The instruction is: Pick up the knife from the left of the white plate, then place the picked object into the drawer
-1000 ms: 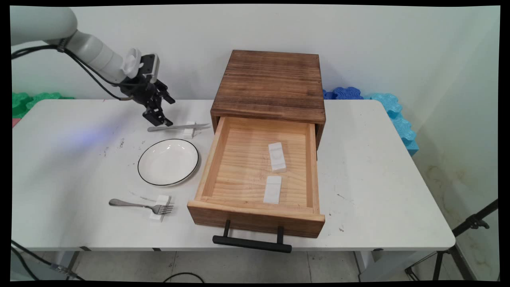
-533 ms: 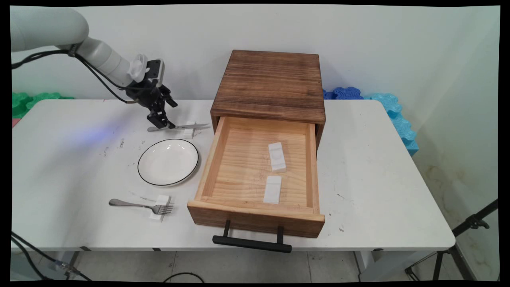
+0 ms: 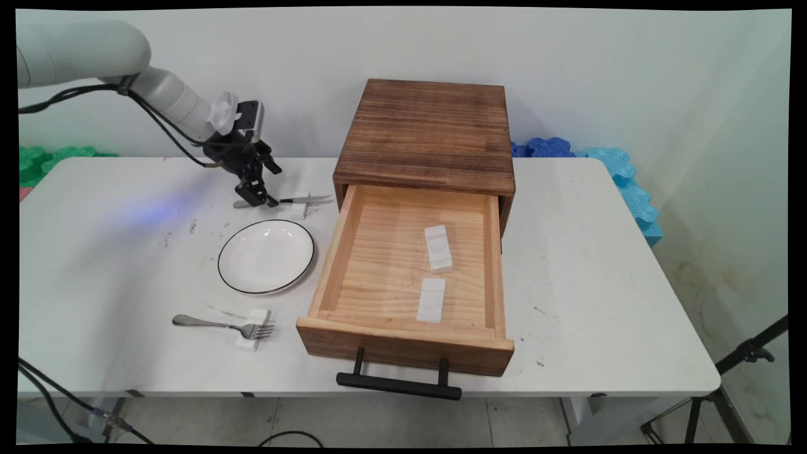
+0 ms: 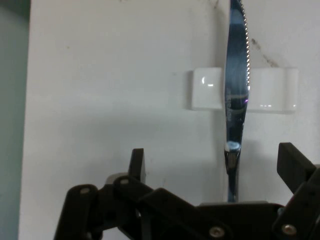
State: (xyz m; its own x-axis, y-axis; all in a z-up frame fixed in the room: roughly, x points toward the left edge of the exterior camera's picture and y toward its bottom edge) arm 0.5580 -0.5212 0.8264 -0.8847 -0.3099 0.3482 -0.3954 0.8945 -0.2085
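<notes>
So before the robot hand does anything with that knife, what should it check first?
1. Gripper open: ok, its two fingers stand apart.
2. Knife between the fingers: ok, the handle runs up the gap, nearer one finger.
3. Knife on its white rest: ok, the serrated blade lies across it.
4. Fingers touching the knife: no.
5. Plate out of the way: ok, it sits apart, nearer the camera than the knife.
6. Drawer open: ok, pulled out with two white rests inside.
</notes>
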